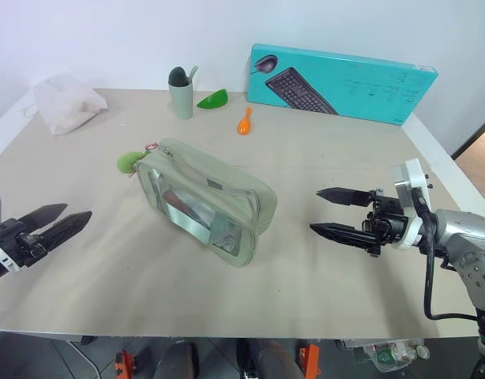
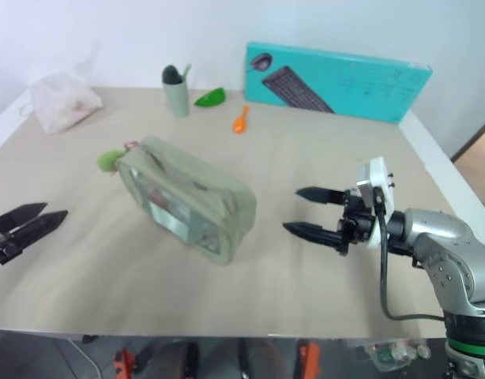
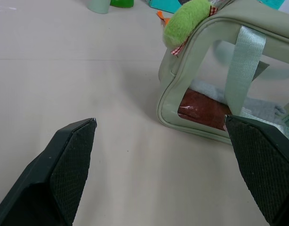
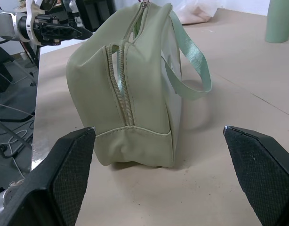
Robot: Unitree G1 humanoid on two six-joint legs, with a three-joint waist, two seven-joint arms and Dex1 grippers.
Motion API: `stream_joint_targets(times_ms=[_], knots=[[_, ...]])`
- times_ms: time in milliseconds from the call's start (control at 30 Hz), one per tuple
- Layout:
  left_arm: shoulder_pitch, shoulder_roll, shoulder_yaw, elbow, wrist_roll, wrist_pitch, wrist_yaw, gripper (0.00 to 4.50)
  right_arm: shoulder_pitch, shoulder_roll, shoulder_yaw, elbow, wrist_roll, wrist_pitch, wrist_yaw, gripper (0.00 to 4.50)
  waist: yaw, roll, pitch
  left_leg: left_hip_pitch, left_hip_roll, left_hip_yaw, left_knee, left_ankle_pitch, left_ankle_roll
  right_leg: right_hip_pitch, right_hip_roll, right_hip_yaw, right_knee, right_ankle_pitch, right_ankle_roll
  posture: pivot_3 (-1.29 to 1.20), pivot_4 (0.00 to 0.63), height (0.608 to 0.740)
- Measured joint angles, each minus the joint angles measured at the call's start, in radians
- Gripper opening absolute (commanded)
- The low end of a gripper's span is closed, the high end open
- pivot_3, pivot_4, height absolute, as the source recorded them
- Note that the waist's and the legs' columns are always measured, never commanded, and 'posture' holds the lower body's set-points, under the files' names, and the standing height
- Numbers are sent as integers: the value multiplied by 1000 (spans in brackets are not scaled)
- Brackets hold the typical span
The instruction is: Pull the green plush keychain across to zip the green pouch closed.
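The green pouch stands on the table's middle, its clear front panel facing me and a red item showing inside. The green plush keychain hangs at the pouch's far left end, by the zipper. My left gripper hovers open near the table's left front edge, well apart from the pouch. Right of the pouch, my right gripper is open and points at its near end, with a clear gap between. In the left wrist view the keychain sits on the pouch's top corner. The pouch's zipper end faces the right wrist view.
A teal keyboard box leans at the back right. A sage cup, a glossy green leaf piece and an orange spoon-like piece lie at the back middle. A white bag rests at the back left.
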Motion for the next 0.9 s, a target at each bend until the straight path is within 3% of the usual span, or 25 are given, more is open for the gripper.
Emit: stream_joint_targets(times_ms=[133,267,533,700,900], knots=[[-24,5,-5,1,1,7,10,4494,-29,1,3,-1,10,9,-6,4500,0,0,0,0,0,0,1,0,0,0,0,0,1,0,0,0,150,740],[-141,5,-9,-1,-25,-1,13,4494,-133,14,26,-100,96,53,-23,4500,0,0,0,0,1,-1,1,1,0,1,2,-1,1,1,0,0,150,740],[-140,-1,-50,-163,-117,-20,-103,4494,-191,16,91,-218,239,124,3,4500,-1,-1,0,-1,0,-1,1,-1,-2,0,0,-1,1,-1,0,0,150,740],[-99,34,-89,-230,-119,-23,-185,4494,-232,6,267,-178,12,19,49,4500,-3,0,0,1,1,0,3,0,-1,0,0,-1,1,0,0,0,150,740],[-65,38,-92,-239,-106,-27,-207,4494,-276,49,383,-60,-199,-118,53,4500,-2,0,0,0,2,0,4,0,-1,0,2,-1,2,1,0,0,150,740]])
